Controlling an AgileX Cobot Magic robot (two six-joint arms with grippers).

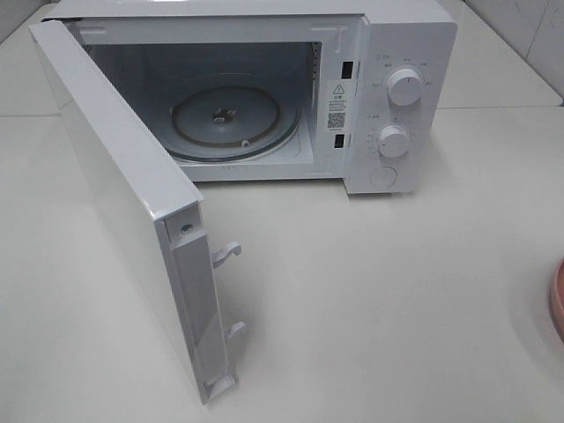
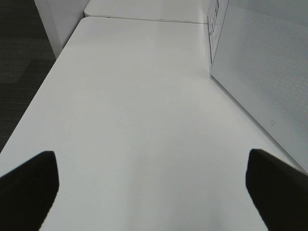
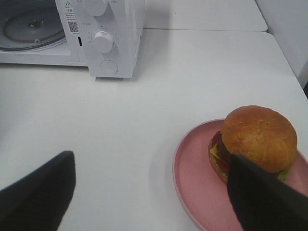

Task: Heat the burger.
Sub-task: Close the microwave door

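The burger (image 3: 257, 137), with a golden-brown bun over dark patty, cheese, tomato and lettuce, sits on a pink plate (image 3: 192, 163) in the right wrist view. My right gripper (image 3: 151, 168) is open just short of it, and one dark finger (image 3: 264, 197) covers the burger's near edge. Nothing lies between its fingers. In the high view the burger is out of view and only the plate's rim (image 1: 557, 300) shows at the right edge. My left gripper (image 2: 151, 159) is open over bare table beside the microwave door (image 2: 260, 72). Neither gripper shows in the high view.
A white microwave (image 1: 401, 97) stands at the back with its door (image 1: 132, 203) swung wide toward the front left. Its glass turntable (image 1: 229, 119) holds nothing. Two knobs (image 1: 404, 86) are on its right panel. The white table (image 1: 379, 300) lies between microwave and plate.
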